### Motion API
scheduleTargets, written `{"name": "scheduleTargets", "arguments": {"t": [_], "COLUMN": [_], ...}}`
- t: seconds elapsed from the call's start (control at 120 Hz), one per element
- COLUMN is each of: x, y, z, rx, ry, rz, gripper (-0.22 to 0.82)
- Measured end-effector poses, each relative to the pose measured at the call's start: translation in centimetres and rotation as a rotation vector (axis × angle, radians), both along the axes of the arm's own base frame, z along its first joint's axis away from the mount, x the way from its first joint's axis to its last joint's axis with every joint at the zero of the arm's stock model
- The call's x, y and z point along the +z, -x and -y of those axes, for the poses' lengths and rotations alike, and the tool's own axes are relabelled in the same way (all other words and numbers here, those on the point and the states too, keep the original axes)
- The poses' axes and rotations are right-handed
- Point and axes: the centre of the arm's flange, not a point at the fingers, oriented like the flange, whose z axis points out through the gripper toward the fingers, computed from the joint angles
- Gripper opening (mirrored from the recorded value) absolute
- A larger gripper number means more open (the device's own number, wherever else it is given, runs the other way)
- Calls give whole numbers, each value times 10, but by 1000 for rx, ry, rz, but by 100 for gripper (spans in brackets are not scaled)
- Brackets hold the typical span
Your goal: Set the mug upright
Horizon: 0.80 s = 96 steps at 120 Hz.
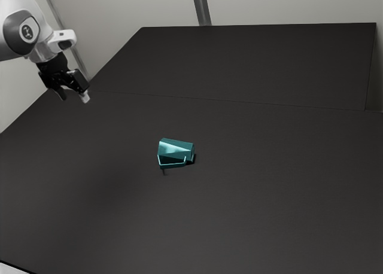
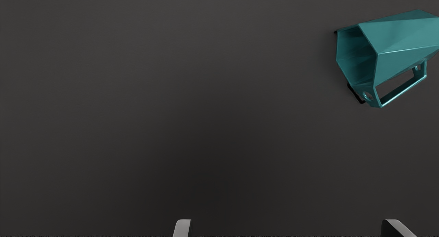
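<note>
The mug point(image 1: 177, 148) lies sideways, mouth toward the tabletop point(image 1: 269, 202) edge at the exterior view's left. It's teal, faceted. My gripper point(image 1: 74, 99) is spread.

On my exterior view, a dark table point(image 1: 269, 196) spreads from near to far, a thin line point(image 1: 239, 101) crossing its far part. Slightly toward the exterior view's left from the middle, I see the faceted teal mug point(image 1: 177, 148) lying on its side directly on the tabletop.
</note>
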Motion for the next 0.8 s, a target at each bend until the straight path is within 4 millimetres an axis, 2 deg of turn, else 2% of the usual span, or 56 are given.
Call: {"name": "scheduleTargets", "arguments": {"t": [0.108, 0.167, 0.208, 0.25, 0.367, 0.442, 0.625, 0.8], "x": [1, 1, -2, -9, -41, -60, -90, -115], "y": [0, 8, 16, 25, 60, 75, 81, 64], "z": [17, 28, 28, 19, -37, -58, -73, -69], "rx": [-34, -54, -52, -26, 111, 160, 141, 25], "ry": [3, 10, 17, 25, 85, 129, 209, 313], "rz": [-1, 1, -2, -10, -26, -6, 118, 283], "gripper": [60, 60, 60, 60, 60, 60, 60, 60]}}
